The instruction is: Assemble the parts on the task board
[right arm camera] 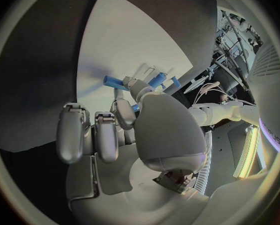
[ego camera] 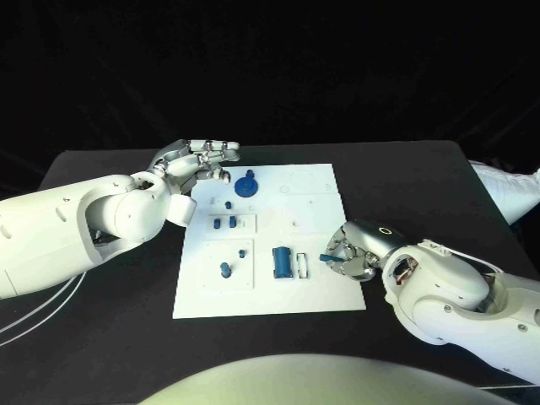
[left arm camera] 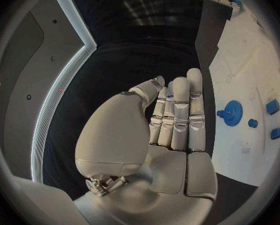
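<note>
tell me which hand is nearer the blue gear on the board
Left. The left hand sits just beside the blue gear at the task board's far corner; the right hand is at the near right edge, holding a blue peg.

Left hand (ego camera: 195,160) empty, fingers together, extended. Right hand (ego camera: 353,251) pinching, other fingers curled.

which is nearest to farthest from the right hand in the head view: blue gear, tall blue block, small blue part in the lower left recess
1. Tall blue block, mid-board, just beside the right hand.
2. Small blue part, lower left recess, across the board.
3. Round blue gear, far end, by the left hand.
</note>
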`<action>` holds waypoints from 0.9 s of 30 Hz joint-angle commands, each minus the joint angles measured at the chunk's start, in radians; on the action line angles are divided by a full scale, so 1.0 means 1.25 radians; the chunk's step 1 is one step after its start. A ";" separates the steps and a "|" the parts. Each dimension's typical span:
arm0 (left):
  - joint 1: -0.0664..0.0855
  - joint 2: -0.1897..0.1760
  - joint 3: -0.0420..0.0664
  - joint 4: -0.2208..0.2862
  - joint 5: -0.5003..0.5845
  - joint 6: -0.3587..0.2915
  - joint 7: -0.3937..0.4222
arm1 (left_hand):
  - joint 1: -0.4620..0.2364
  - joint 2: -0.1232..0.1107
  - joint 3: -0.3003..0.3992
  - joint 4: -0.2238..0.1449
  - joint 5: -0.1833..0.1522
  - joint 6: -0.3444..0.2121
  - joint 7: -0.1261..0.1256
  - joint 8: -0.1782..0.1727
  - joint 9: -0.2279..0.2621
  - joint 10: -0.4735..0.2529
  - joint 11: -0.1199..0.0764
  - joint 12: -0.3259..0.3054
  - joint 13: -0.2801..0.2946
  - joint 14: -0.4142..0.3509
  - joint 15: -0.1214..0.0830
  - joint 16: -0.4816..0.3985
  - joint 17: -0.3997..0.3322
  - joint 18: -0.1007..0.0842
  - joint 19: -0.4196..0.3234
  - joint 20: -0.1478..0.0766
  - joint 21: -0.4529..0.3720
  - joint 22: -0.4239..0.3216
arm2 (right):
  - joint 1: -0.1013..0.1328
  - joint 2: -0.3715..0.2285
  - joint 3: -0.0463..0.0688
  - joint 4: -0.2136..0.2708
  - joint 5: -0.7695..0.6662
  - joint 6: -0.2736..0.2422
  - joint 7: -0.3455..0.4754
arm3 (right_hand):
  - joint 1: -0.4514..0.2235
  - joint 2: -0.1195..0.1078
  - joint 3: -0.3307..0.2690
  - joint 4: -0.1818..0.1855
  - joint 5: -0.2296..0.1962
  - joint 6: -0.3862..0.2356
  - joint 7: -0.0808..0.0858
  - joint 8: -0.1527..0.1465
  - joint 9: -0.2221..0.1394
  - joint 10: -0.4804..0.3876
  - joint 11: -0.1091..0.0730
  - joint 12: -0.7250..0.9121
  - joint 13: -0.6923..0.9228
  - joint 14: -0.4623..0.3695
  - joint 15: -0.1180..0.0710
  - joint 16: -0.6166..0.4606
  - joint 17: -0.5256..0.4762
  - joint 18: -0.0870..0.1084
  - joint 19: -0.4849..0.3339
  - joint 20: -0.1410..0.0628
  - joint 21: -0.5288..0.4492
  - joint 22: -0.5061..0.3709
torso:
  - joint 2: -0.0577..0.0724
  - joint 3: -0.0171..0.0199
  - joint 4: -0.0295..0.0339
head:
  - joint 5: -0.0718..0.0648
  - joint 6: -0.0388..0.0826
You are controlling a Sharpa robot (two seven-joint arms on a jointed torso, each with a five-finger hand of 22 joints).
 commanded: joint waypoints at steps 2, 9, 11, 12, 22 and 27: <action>0.000 0.001 0.000 0.003 -0.004 0.014 0.004 | 0.000 0.008 -0.004 -0.002 0.002 -0.005 0.001 0.003 -0.001 -0.004 0.000 0.002 0.001 -0.005 0.000 -0.003 -0.001 0.002 0.002 0.006 -0.004 -0.001 | 0.001 0.006 0.001 0.006 0.116 -0.058 -0.008 | -0.019 -0.002 0.006 0.005 0.003 0.010 -0.005 0.003 0.026 0.004 0.000 0.005 0.002 0.072 -0.007 0.005 0.158 -0.003 0.010 0.000 0.004 0.002 | 0.001 -0.0006 0.0007 | 0.000 -0.001; 0.000 0.003 0.000 0.003 -0.004 0.014 0.004 | 0.001 0.009 -0.004 -0.002 0.002 -0.005 0.001 0.004 -0.001 -0.004 0.000 0.004 0.001 -0.005 0.000 -0.002 -0.001 0.002 0.002 0.006 -0.005 -0.001 | 0.007 0.023 0.001 -0.002 0.183 -0.058 -0.012 | -0.063 -0.005 0.000 0.029 0.027 0.015 -0.008 0.006 0.031 0.010 -0.001 0.011 0.006 0.073 -0.009 0.006 0.160 -0.004 0.012 -0.002 0.006 0.005 | 0.000 -0.0003 0.0000 | 0.000 -0.001; 0.000 0.003 0.000 0.003 -0.004 0.014 0.004 | 0.001 0.009 -0.004 -0.002 0.002 -0.005 0.001 0.004 -0.001 -0.004 0.000 0.004 0.001 -0.005 0.000 -0.002 -0.001 0.002 0.002 0.006 -0.005 -0.001 | 0.009 0.030 0.001 -0.008 0.199 -0.057 -0.016 | -0.067 -0.006 -0.001 0.032 0.027 0.019 -0.010 0.008 0.033 0.010 -0.003 0.009 0.004 0.073 -0.010 0.006 0.160 -0.004 0.012 -0.002 0.007 0.006 | 0.000 -0.0005 0.0001 | 0.001 -0.001; 0.000 0.004 0.000 0.003 -0.004 0.014 0.004 | 0.001 0.009 -0.004 -0.002 0.002 -0.005 0.001 0.004 -0.001 -0.004 0.000 0.004 0.001 -0.005 0.000 -0.002 -0.001 0.002 0.002 0.006 -0.005 -0.001 | 0.010 0.033 0.001 -0.011 0.204 -0.054 -0.017 | -0.070 -0.006 -0.002 0.033 0.027 0.020 -0.010 0.009 0.034 0.010 -0.003 0.008 0.004 0.073 -0.010 0.006 0.160 -0.004 0.013 -0.002 0.007 0.006 | 0.000 -0.0006 0.0001 | 0.001 -0.001; 0.000 0.005 0.000 0.003 -0.004 0.015 0.003 | 0.001 0.009 -0.004 -0.002 0.002 -0.005 0.001 0.004 -0.001 -0.004 0.000 0.004 0.001 -0.005 0.000 -0.002 -0.001 0.002 0.002 0.006 -0.005 -0.001 | 0.012 0.067 0.000 -0.040 0.248 -0.029 -0.025 | -0.093 -0.006 -0.013 0.046 0.032 0.028 -0.015 0.014 0.042 0.011 -0.007 -0.002 -0.002 0.073 -0.013 0.005 0.159 -0.005 0.014 -0.005 0.009 0.009 | 0.000 0.0004 -0.0007 | 0.004 -0.004; 0.000 0.005 0.000 0.003 -0.004 0.016 0.002 | 0.001 0.009 -0.004 -0.002 0.002 -0.005 0.001 0.004 -0.001 -0.004 0.000 0.004 0.001 -0.005 0.000 -0.002 -0.001 0.002 0.002 0.006 -0.005 -0.001 | 0.013 0.080 0.000 -0.049 0.254 -0.026 -0.026 | -0.102 -0.004 -0.018 0.050 0.031 0.035 -0.019 0.019 0.048 0.015 -0.010 0.003 0.000 0.073 -0.016 0.005 0.159 -0.005 0.014 -0.007 0.009 0.009 | 0.000 -0.0002 -0.0003 | 0.003 -0.004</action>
